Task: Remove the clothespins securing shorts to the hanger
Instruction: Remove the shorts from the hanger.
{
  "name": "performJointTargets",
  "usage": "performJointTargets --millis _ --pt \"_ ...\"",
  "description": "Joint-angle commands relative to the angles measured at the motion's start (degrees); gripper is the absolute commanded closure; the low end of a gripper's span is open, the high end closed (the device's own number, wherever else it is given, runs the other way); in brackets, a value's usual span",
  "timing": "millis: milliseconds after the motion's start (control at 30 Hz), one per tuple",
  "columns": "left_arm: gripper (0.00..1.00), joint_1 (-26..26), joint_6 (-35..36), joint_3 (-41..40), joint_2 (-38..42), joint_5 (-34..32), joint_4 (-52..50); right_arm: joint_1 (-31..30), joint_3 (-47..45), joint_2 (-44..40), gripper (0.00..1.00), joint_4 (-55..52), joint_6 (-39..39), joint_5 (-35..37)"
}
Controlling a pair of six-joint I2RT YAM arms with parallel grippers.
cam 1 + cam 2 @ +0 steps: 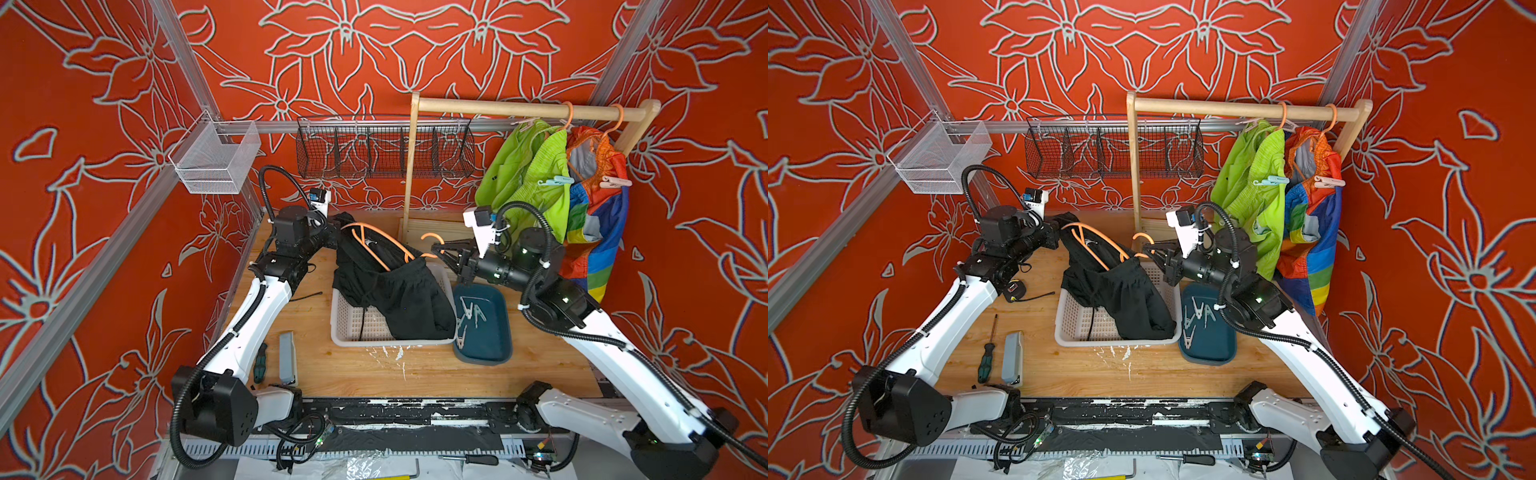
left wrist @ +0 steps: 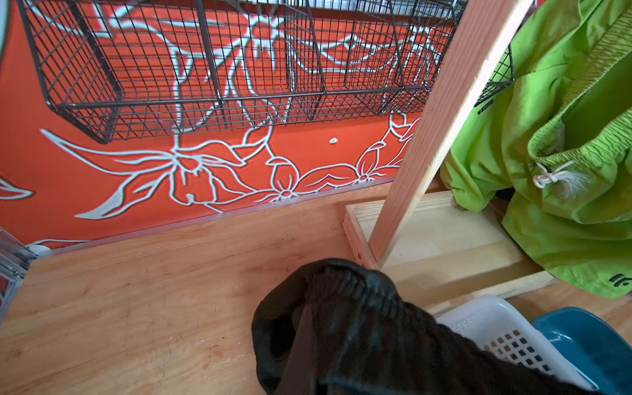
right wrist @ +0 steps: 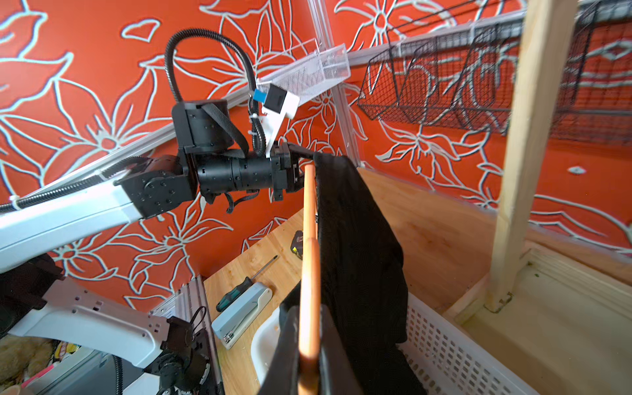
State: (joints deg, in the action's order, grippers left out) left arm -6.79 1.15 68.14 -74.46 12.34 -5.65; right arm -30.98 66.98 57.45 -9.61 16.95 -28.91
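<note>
Black shorts [image 1: 399, 291] hang from my left gripper [image 1: 338, 224], which is shut on their waistband [image 2: 352, 284], and sag into the white basket [image 1: 353, 328]. An orange hanger [image 1: 374, 235] runs through them. My right gripper [image 1: 436, 249] is shut on that hanger near its hook, both fingers [image 3: 287, 349] pressed against the orange bar [image 3: 309, 273]. On the wooden rail [image 1: 519, 110] hang lime green shorts [image 1: 523, 174] with a pale blue clothespin [image 1: 555, 180] and rainbow shorts [image 1: 598, 232] with a pink clothespin [image 1: 615, 181]. Several loose clothespins [image 1: 469, 316] lie in the teal tray [image 1: 494, 345].
A black wire basket [image 1: 386, 149] hangs on the back rail and a white mesh basket [image 1: 212, 162] on the left side rail. The rack's upright post [image 1: 409, 166] stands just behind the hanger hook. A grey stapler [image 1: 1012, 357] and a screwdriver [image 1: 986, 357] lie at the front left of the table.
</note>
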Motion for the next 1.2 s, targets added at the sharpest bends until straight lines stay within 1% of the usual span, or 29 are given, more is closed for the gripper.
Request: performJointTargets --millis 0,100,200,267,333,400,433,567,733,800,900,1000,1100,1167 --pt "1.0 1.56 -1.21 1.16 -1.39 -1.99 0.55 2.28 -0.32 -3.25 1.0 -1.97 -0.2 0.87" --pt "1.0 1.08 -1.67 0.64 -0.67 -1.54 -0.09 4.54 -1.2 -4.74 1.0 -0.41 -0.39 5.9" --pt "1.0 -1.76 -0.2 0.69 0.91 -3.17 -2.26 6.2 -1.94 -4.82 1.0 4.29 0.79 11.05" --pt "1.0 -5.3 1.14 2.3 1.63 -5.36 -6.12 6.96 -0.74 -2.78 1.0 7.66 1.99 13.15" --pt "1.0 -9.89 2.45 4.97 1.88 -9.35 -11.24 6.99 2.07 1.02 1.0 9.45 2.3 14.04" --pt "1.0 -14.53 2.88 7.18 2.85 -11.93 -14.48 6.99 5.17 5.46 1.0 11.62 2.8 13.26" --pt "1.0 -16.32 1.85 8.42 3.63 -12.35 -16.31 6.99 6.64 8.03 1.0 12.82 3.27 13.07" --pt "1.0 -21.22 -3.57 12.1 8.18 -11.47 -20.83 6.9 12.52 17.03 1.0 16.69 5.07 10.14" --pt "1.0 -28.31 -8.11 15.14 12.68 -12.37 -22.99 6.73 15.19 23.17 1.0 20.49 7.53 7.36" --pt "1.0 -31.36 -9.31 16.85 12.61 -13.17 -24.04 6.72 15.82 24.53 1.0 21.34 7.83 6.98" --pt "1.0 -36.21 -9.16 21.44 10.6 -16.68 -27.23 6.72 17.84 25.9 1.0 20.73 7.31 6.38" --pt "1.0 -37.73 -11.0 24.07 8.98 -15.15 -27.21 6.72 21.85 27.45 1.0 18.45 6.19 5.7" --pt "1.0 -38.95 -13.81 25.9 7.44 -11.42 -25.14 6.72 25.35 29.29 1.0 16.31 5.63 4.26" --pt "1.0 -40.91 -13.17 26.62 6.2 -12.15 -23.9 6.72 25.84 29.81 1.0 16.36 5.82 3.65"
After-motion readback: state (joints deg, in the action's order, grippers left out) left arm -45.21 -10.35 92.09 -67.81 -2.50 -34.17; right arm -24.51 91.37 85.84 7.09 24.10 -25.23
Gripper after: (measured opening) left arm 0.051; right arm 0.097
